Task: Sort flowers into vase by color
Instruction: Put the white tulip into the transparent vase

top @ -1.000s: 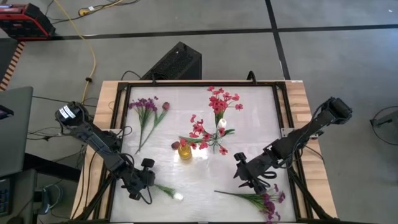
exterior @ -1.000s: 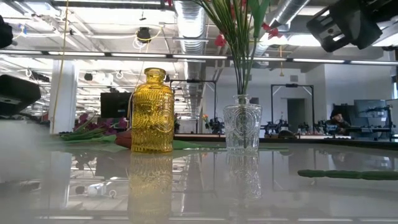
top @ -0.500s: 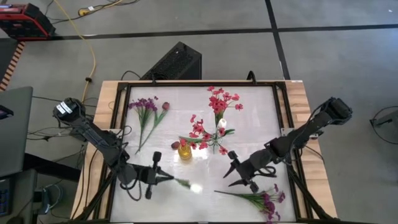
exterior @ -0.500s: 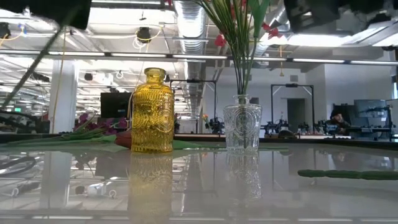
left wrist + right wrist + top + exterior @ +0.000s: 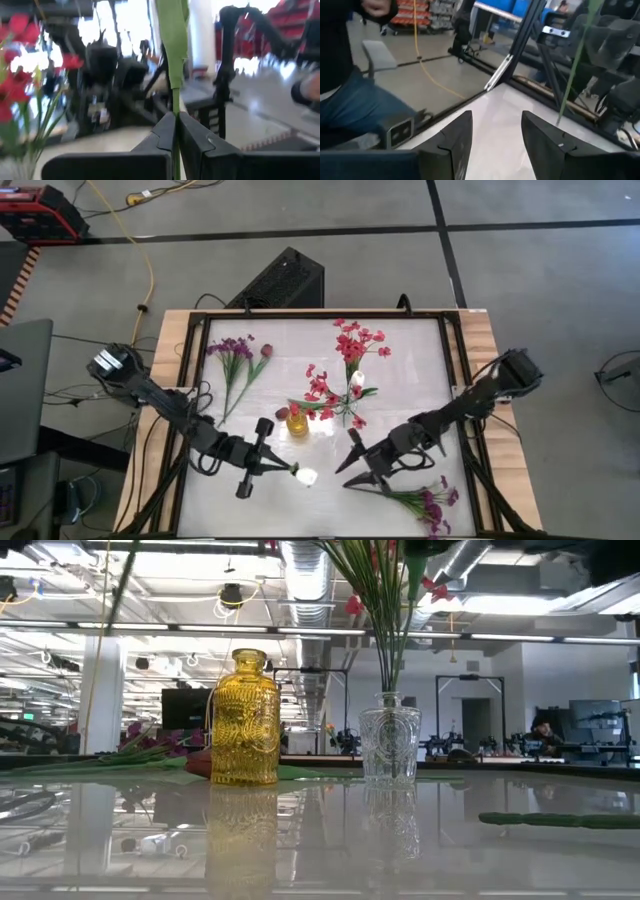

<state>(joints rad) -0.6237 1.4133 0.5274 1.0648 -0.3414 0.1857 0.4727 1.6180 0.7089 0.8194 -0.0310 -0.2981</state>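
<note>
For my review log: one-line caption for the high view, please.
Left gripper holds a white-bud flower near the amber vase; right gripper open beside purple flowers.

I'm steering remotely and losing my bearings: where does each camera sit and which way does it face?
High view: above the table, straight down; both arms, left gripper holding the white-bud flower, right gripper open.
Low view: table height, level across at the yellow vase and clear vase; no arm clearly shows.
Left wrist view: past its jaws clamped on the flower's green stem.
Right wrist view: past its open jaws, over the tabletop toward a person.
Shared: high and low views both show the two vases.
</note>
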